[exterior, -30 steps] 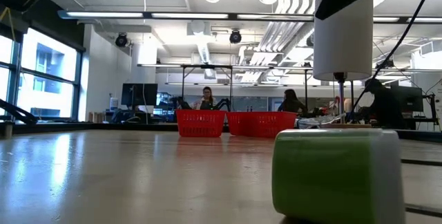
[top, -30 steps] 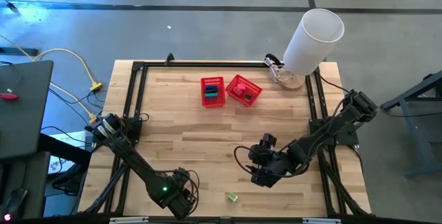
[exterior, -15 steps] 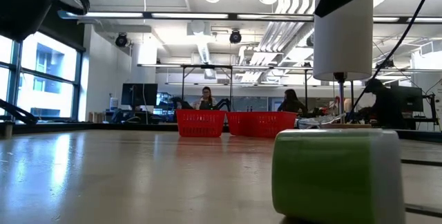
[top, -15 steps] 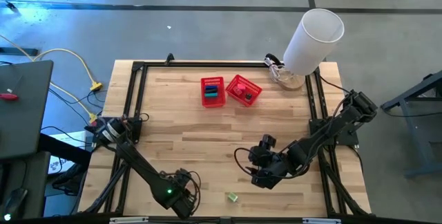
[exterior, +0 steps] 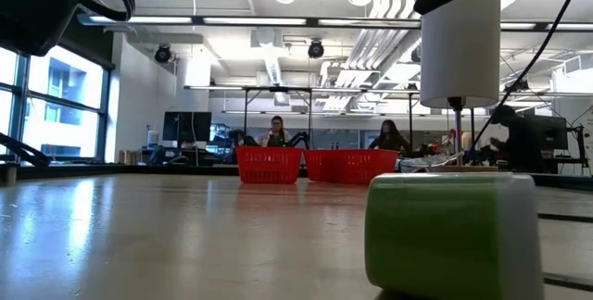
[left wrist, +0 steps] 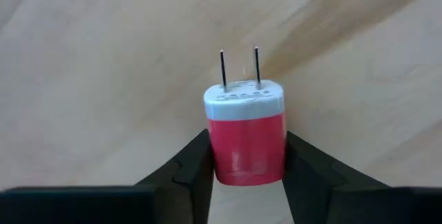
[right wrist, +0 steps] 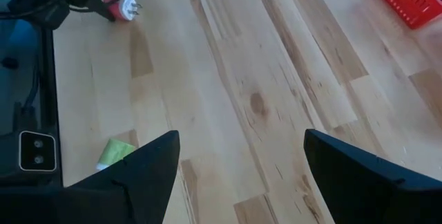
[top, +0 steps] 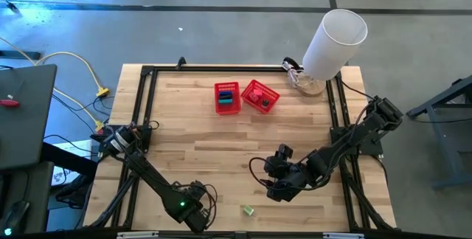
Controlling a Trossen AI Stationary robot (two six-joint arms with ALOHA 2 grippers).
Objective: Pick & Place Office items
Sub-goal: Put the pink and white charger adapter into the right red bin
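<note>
Left wrist view: left pincer (left wrist: pixel 245 158) clamps red-white plug (left wrist: pixel 244 134); right pincer (right wrist: pixel 238 175) apart, fingertips cropped.

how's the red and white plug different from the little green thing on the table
The red and white plug sits between the left gripper's fingers, which press on its sides; the green item lies loose on the wooden table, untouched.
The plug is red with a white cap and two metal prongs; the green item is one pale green block with no prongs showing.
Both are small and lie near the table's front edge, outside the two red baskets.
</note>
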